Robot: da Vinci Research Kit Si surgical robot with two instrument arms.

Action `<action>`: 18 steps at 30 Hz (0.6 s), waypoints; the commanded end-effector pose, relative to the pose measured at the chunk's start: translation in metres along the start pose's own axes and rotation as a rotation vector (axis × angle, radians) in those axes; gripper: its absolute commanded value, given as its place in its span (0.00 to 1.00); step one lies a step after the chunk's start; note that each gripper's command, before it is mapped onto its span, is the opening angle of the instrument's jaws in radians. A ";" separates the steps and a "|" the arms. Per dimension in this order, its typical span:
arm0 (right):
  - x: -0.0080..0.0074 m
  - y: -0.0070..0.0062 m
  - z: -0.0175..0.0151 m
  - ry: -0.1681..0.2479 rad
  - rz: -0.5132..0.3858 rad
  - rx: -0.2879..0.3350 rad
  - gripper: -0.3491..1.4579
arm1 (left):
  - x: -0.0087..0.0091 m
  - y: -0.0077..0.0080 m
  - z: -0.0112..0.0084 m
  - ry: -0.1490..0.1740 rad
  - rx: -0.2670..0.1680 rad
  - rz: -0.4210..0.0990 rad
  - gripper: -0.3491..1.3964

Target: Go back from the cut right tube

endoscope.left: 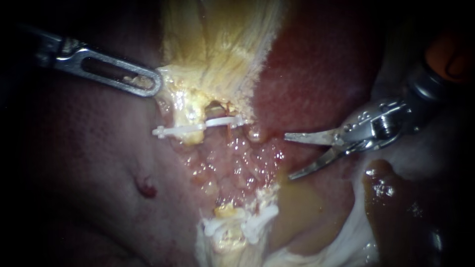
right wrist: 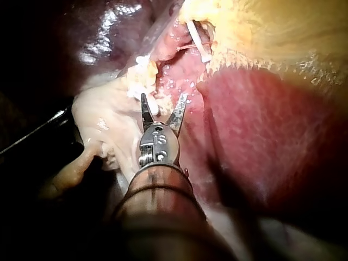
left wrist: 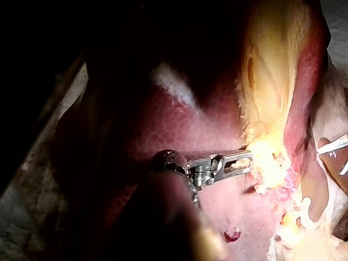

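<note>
Liver [endoscope.left: 89,198] backdrop: left instrument [endoscope.left: 154,84], right instrument [endoscope.left: 288,155], four clips [endoscope.left: 198,128].

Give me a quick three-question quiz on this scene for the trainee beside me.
1. True or false: the right instrument's end effector is shut on an upper clip.
2. The left instrument's end effector holds: A nothing, B the gallbladder, C a clip.
3. Fill in: the lower clips are ___ in colour.
Key: 1 false, it is open and clear of the clips; 2 B; 3 white.
</note>
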 end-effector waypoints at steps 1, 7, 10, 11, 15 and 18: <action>-0.0001 0.0000 0.0000 -0.001 0.002 -0.002 0.99 | 0.0000 0.0000 0.0002 -0.001 -0.002 0.000 0.00; -0.0003 0.0002 -0.0005 -0.001 0.002 -0.001 0.99 | 0.0008 0.0003 0.0022 -0.006 -0.005 0.004 0.00; -0.0004 0.0003 -0.0009 -0.001 0.003 0.001 0.99 | 0.0014 0.0006 0.0037 0.010 -0.004 0.009 0.00; -0.0004 0.0004 -0.0010 -0.001 0.003 0.001 0.99 | 0.0016 0.0007 0.0041 0.012 -0.002 0.011 0.00; -0.0005 0.0006 -0.0018 0.000 0.005 0.004 0.99 | 0.0020 0.0014 0.0064 0.020 -0.002 0.033 0.00; -0.0005 0.0008 -0.0023 0.000 0.006 0.006 0.99 | 0.0022 0.0018 0.0076 0.023 0.001 0.047 0.00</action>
